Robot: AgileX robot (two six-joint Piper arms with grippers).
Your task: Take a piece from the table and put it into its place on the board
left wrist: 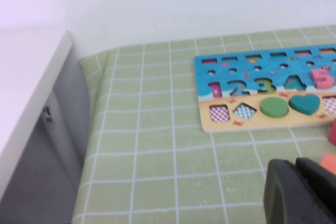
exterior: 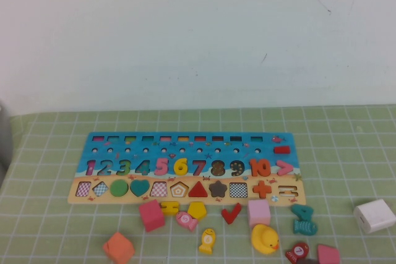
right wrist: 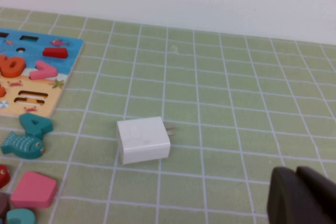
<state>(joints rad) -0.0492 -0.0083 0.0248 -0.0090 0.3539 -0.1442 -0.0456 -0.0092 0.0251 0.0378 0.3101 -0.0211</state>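
L gripper (left wrist: 296, 174) nr board (left wrist: 227, 126) w/ nos. 1-10, R gripper (right wrist: 297, 178) nr charger (right wrist: 143, 139)

Behind the board (exterior: 185, 164) the table (exterior: 185, 119) lies open to the wall. In front of it loose pieces crowd close: a pink block (exterior: 151, 215), a red tick (exterior: 231, 213), a yellow duck (exterior: 265, 238) and a teal fish (exterior: 304, 219), with narrow gaps between. The left gripper (left wrist: 302, 192) hangs over bare grid beside a grey cabinet (left wrist: 37, 145); the right gripper (right wrist: 302, 195) is near a white charger (right wrist: 143, 139).
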